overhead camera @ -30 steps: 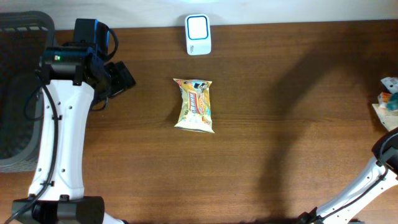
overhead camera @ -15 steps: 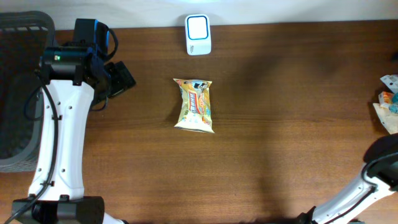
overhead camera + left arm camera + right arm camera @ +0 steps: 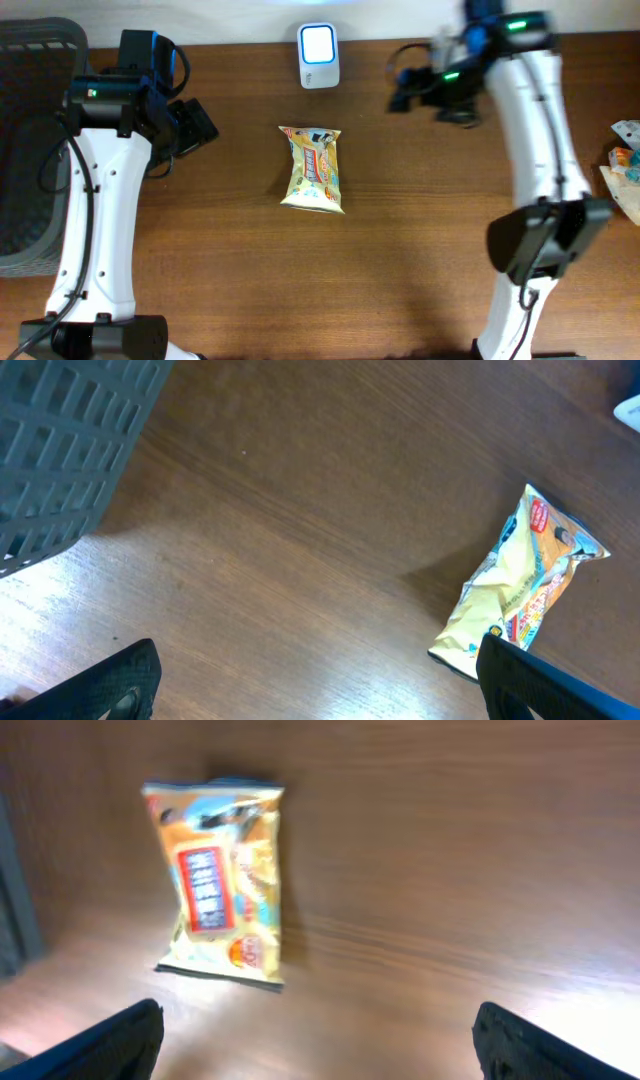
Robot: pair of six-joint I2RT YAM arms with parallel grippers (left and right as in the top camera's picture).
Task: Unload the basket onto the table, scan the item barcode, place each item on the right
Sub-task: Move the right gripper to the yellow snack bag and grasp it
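Arms are extended over the dark wooden table (image 3: 420,260) from opposite sides, the left gripper (image 3: 196,126) held near the grey plastic basket (image 3: 25,150) and the blurred right gripper (image 3: 408,92) near the white barcode scanner (image 3: 318,55), both spread wide and empty. The yellow crinkled snack packet (image 3: 313,168) is laid flat mid-table between them, untouched. Whole arms are shown only overhead; in the wrist views only dark fingertips (image 3: 110,1040) are seen at the lower corners.
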